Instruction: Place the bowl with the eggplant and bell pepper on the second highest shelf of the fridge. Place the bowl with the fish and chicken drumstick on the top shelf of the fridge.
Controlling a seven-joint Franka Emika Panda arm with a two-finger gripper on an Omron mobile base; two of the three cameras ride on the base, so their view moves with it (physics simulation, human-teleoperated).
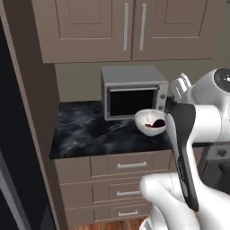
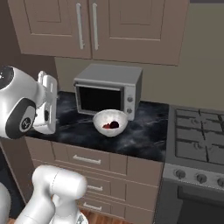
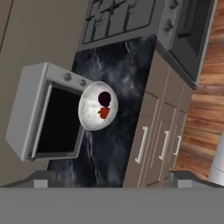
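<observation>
White bowl [image 1: 150, 121] on dark counter [image 1: 85, 130] (before microwave [image 1: 134, 91])

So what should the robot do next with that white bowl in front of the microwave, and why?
Probably bring the gripper down toward the rim of the bowl. The bowl sits untouched on the dark counter just in front of the microwave, with a dark and a red piece of food inside. The gripper is open, holds nothing and hangs well above and to the side of the bowl.
</observation>
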